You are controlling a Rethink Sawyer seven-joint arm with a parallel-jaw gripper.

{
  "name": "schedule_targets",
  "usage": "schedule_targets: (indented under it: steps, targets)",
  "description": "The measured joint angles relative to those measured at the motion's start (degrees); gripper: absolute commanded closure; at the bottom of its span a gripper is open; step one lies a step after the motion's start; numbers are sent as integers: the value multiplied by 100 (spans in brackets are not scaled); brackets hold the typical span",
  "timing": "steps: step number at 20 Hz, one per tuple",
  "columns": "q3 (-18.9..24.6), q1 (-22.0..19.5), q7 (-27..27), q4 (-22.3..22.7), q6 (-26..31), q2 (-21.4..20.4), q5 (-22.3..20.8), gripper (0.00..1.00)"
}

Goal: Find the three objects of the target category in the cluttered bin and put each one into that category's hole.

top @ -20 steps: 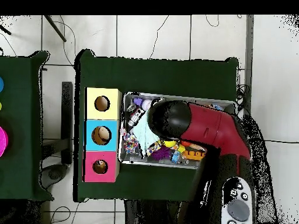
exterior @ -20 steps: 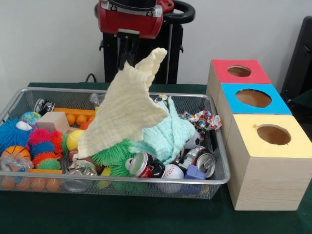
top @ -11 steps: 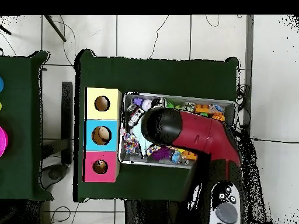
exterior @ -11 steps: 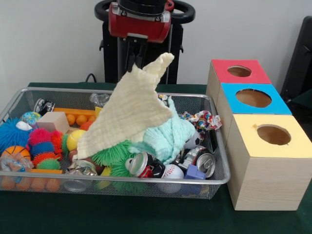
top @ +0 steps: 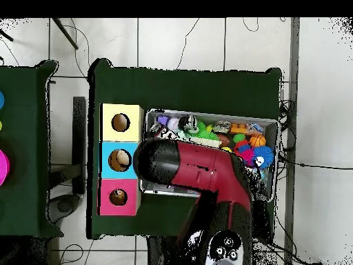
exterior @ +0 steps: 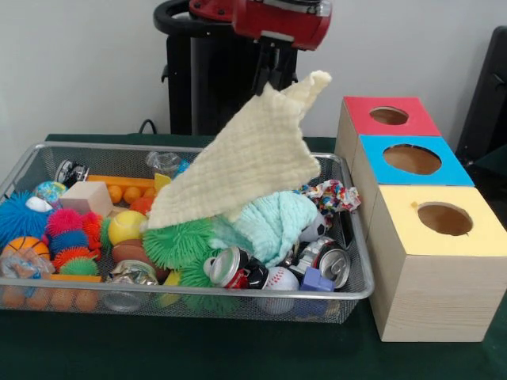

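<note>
Cloth (exterior: 249,162) in transit, pinched by one corner in my gripper (exterior: 273,79).
It hangs over the bin (exterior: 32,162), its lower edge seemingly brushing the clutter, with the boxes well to the side. Next I lift it clear and carry it to a hole; which one, red (exterior: 389,115), blue (exterior: 412,159) or yellow (exterior: 444,218), I cannot tell.

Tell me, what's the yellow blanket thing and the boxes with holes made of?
The yellow cloth looks like soft crinkly cotton: it drapes and folds. The boxes look like pale bare wood, with grain lines showing, and smooth coloured tops.
</note>
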Motion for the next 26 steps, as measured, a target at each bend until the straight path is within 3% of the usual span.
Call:
schedule_targets:
  steps: [10,26]
  targets:
    - [-156,486,705,229,0,-225,197,100]
    - [-156,151,724,617,-326,-98,364,100]
